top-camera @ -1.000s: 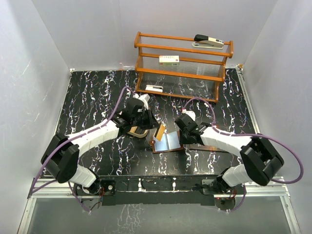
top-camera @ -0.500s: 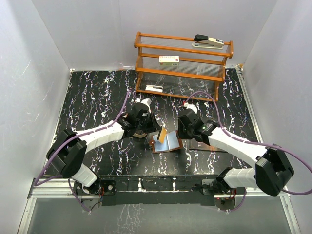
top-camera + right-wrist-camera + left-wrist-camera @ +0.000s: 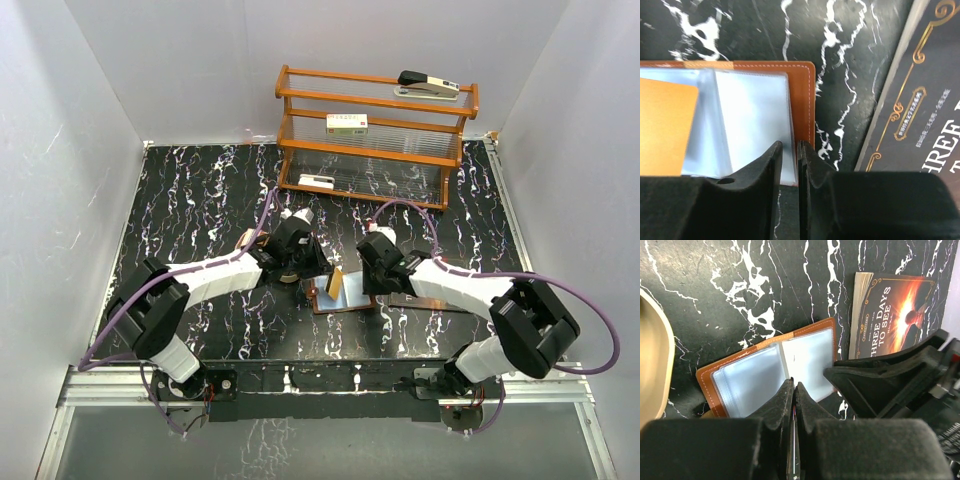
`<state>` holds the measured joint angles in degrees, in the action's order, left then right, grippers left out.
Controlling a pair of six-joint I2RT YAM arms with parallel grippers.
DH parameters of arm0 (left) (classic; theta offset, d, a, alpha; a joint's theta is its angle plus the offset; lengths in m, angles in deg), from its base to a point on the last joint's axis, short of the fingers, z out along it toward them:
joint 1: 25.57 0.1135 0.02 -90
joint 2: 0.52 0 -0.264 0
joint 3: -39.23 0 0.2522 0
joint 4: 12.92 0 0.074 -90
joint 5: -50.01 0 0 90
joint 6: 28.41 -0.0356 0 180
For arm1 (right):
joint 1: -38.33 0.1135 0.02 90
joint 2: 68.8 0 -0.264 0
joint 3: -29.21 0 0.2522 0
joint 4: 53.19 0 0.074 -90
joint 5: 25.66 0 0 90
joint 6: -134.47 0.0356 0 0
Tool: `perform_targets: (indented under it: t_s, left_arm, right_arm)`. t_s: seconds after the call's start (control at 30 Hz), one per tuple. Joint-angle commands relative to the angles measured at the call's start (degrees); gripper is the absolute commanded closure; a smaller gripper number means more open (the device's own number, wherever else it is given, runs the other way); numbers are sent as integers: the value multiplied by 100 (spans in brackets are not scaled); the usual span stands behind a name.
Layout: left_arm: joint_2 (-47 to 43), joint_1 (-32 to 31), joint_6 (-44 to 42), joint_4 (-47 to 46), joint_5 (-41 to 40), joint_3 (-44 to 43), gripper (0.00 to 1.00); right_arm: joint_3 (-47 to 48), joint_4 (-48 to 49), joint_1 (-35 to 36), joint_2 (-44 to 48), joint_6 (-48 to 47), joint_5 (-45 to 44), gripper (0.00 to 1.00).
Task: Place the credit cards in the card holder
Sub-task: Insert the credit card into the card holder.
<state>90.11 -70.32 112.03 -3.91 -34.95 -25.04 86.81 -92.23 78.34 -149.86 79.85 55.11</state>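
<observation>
The card holder (image 3: 345, 297) lies open in the middle of the table, brown leather with glossy clear pockets. It also shows in the left wrist view (image 3: 755, 372) and the right wrist view (image 3: 800, 90). My left gripper (image 3: 322, 272) is shut on a gold-orange credit card (image 3: 335, 283), held tilted with its lower edge over the left pocket. The card shows flat in the right wrist view (image 3: 665, 125) and edge-on between the left fingers (image 3: 793, 440). My right gripper (image 3: 366, 282) is shut with a hairline gap, empty, at the holder's right edge (image 3: 790, 145).
A dark booklet (image 3: 895, 315) with pale lettering lies right of the holder, partly under the right arm (image 3: 920, 100). A tan tray (image 3: 652, 375) sits left of the holder. A wooden shelf (image 3: 375, 130) at the back carries a stapler (image 3: 428, 85) and a white box (image 3: 346, 122).
My left gripper has carried the gold card down onto the open holder. My right gripper rose briefly, then came back down to the holder's right edge.
</observation>
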Motion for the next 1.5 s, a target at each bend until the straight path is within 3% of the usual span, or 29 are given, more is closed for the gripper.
perform_targets:
  t_s: [0.0,0.27,0.87,1.47]
  left_arm:
    - [35,-114,74,-244,-82,105,100]
    - [137,-167,145,-414,-64,201,100]
    - [573,-272,352,-824,-382,317,100]
    - [287,-359,488,-942,-325,278,100]
  right_arm:
    - [-389,340,-2,158,344,-127,84]
    - [-959,506,7,537,805,42,85]
    - [-1068,541,7,703,893,-3,85]
    - [-1079,489,7,769,915,-107,85]
